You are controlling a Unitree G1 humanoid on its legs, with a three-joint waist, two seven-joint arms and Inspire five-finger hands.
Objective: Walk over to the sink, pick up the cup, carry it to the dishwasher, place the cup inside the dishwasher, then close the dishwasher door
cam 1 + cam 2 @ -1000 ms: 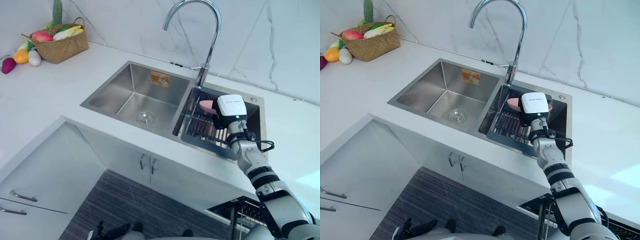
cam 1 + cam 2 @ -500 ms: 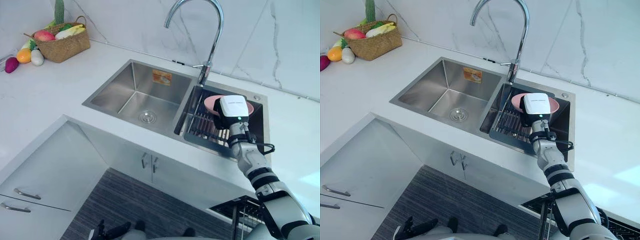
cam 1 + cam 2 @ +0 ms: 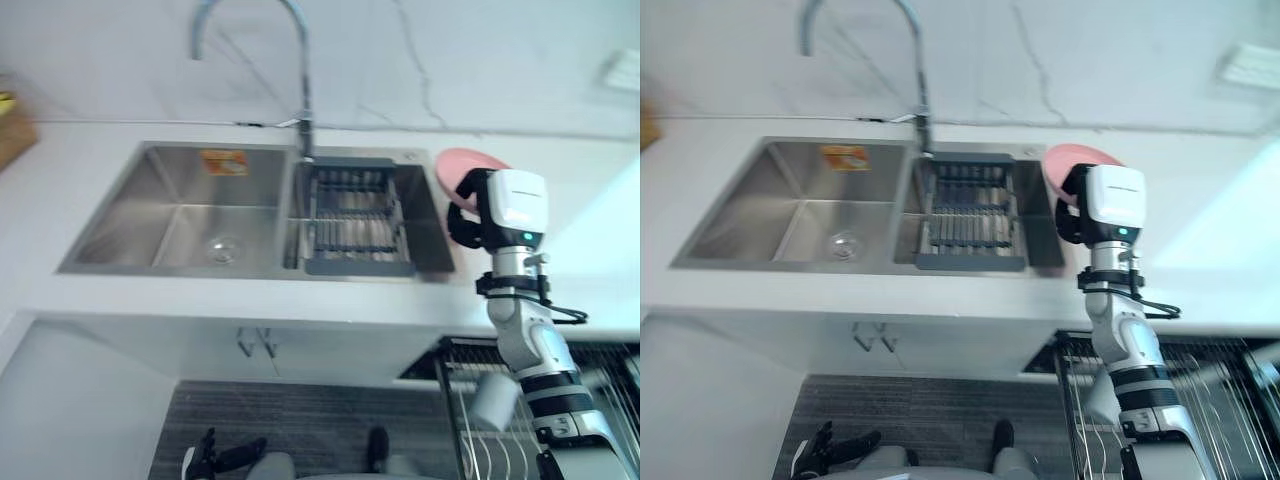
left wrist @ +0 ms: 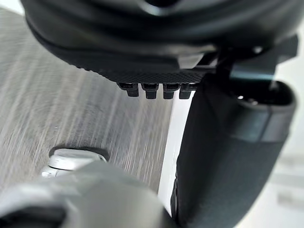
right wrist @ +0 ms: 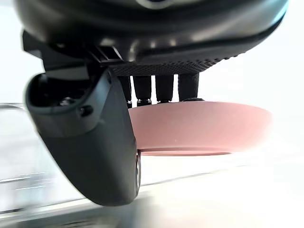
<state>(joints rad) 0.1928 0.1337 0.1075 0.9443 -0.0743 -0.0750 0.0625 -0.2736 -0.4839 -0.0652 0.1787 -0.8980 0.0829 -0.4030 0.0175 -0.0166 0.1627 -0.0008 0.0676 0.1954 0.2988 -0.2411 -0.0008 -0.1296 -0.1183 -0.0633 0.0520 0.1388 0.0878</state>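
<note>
Right hand [image 3: 462,230] pinches pink bowl [image 3: 462,163] over desk [image 3: 590,240] right of sink [image 3: 180,205]; hold it level, lower slowly to near-right dishwasher rack [image 3: 520,420].

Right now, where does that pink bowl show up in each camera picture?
Left eye view: pink bowl at the right, just past the sink, at the right hand.
Right eye view: the same spot, right of the sink.
Right wrist view: centre, pinched between fingers and thumb.
Shared landmark: the dark right hand holding it.
</note>
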